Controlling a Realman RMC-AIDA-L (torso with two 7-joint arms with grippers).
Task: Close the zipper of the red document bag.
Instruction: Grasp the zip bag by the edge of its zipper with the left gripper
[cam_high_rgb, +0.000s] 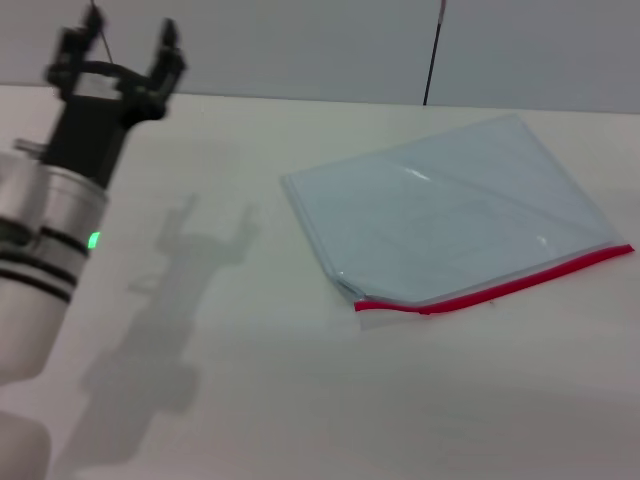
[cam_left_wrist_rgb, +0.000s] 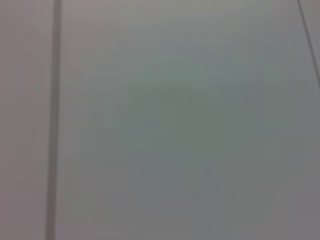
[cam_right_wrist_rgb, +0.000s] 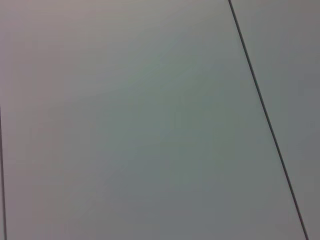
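Observation:
The red document bag (cam_high_rgb: 450, 210) lies flat on the white table at the right of the head view, a translucent pale-blue pouch. Its zipper (cam_high_rgb: 500, 286) is a thin bright-red strip along the long edge nearest me, running from the pouch's near corner up to the right. My left gripper (cam_high_rgb: 128, 48) is raised at the far left, well away from the bag, open with nothing between its black fingers. The right gripper does not show in the head view. Both wrist views show only a plain grey surface.
The white table (cam_high_rgb: 250, 400) stretches around the bag. A grey wall with a dark vertical line (cam_high_rgb: 433, 50) stands behind it. The left arm's shadow (cam_high_rgb: 190, 290) falls on the table left of the pouch.

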